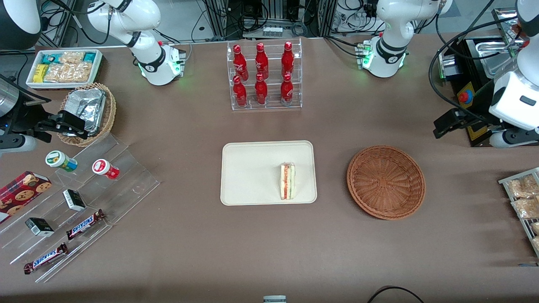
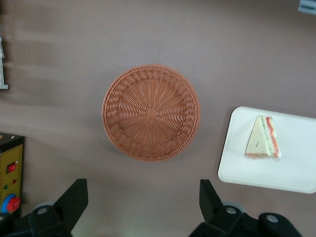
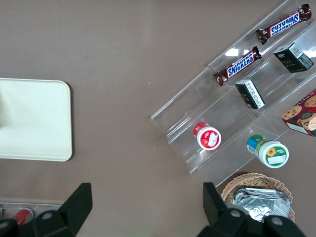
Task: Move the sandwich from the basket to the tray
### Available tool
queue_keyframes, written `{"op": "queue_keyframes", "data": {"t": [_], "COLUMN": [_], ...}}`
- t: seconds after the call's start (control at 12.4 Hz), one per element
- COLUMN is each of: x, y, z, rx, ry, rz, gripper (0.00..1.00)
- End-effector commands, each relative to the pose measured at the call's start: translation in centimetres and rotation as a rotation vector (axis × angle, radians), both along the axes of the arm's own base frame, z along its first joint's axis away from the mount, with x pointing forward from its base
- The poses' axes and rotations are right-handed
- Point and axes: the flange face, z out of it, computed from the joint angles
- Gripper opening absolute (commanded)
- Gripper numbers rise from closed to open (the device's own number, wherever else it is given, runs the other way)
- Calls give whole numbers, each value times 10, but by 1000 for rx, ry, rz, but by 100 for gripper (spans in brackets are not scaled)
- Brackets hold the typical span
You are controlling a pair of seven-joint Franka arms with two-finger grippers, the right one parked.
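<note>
The sandwich (image 1: 288, 181) lies on the cream-white tray (image 1: 252, 172), near the tray's edge that faces the basket. It also shows in the left wrist view (image 2: 263, 138), on the tray (image 2: 296, 170). The reddish-brown wicker basket (image 1: 385, 182) stands empty beside the tray, and shows in the left wrist view (image 2: 151, 111). My left gripper (image 1: 441, 127) hangs well above the table, toward the working arm's end and farther from the front camera than the basket. In the left wrist view the gripper (image 2: 142, 197) is wide open and empty, apart from the basket.
A clear rack of red bottles (image 1: 265, 75) stands farther from the front camera than the tray. A tan basket of foil packets (image 1: 86, 111), a white snack bin (image 1: 63, 67) and clear steps with snacks (image 1: 76, 198) lie toward the parked arm's end. A wire rack of packets (image 1: 524, 202) lies beside the basket.
</note>
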Motion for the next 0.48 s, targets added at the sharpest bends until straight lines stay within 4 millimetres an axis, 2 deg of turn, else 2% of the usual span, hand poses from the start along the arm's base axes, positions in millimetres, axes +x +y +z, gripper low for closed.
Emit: {"op": "queue_keyframes", "data": {"t": [0.0,0.4], "x": [-17,-26], "y": [-4,-8], "z": [3,-2], "rx": [0,11], "ry": [45,107], "rz": [-68,-138], "gripper": [100,100]}}
